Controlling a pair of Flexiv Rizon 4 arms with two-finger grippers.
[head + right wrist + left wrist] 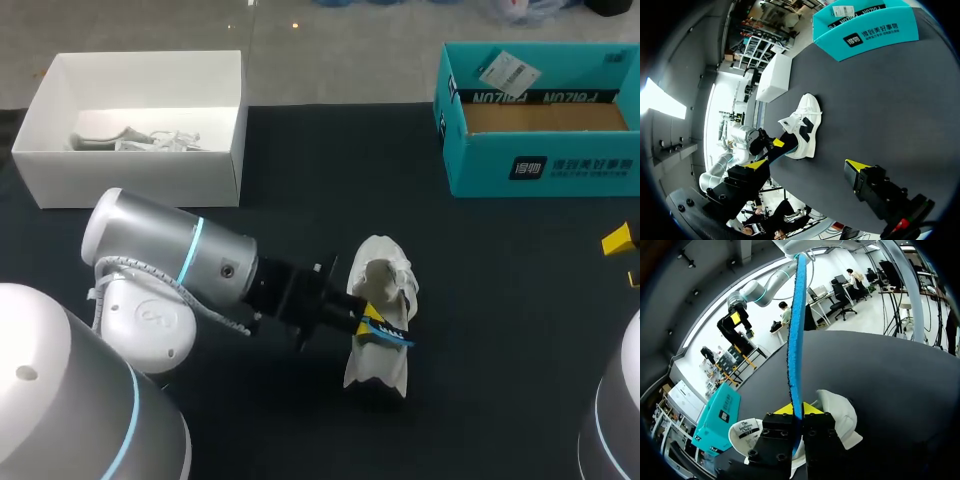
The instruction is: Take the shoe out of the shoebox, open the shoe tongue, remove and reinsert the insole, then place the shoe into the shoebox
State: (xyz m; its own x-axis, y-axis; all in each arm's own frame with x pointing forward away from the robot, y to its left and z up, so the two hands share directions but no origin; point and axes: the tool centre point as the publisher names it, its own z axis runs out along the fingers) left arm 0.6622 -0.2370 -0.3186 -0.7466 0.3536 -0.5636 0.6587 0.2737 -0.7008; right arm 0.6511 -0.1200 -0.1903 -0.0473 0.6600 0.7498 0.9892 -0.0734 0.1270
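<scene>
While beside shoe [385, 270], insole [796, 340] in pincer [799, 410].

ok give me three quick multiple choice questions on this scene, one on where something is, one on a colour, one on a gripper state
1. Where is the shoe at the left gripper? A in the teal shoebox; B on the black table; C in the white box
2. What colour is the insole in the left gripper? A blue; B red; C grey
3. What state is the right gripper in? A shut on the shoe; B shut on the insole; C open, empty
Answers: B, the shoe rests on the table outside both boxes; A, a blue strip rises out of that gripper; C, its yellow tips stand apart with nothing between.
</scene>
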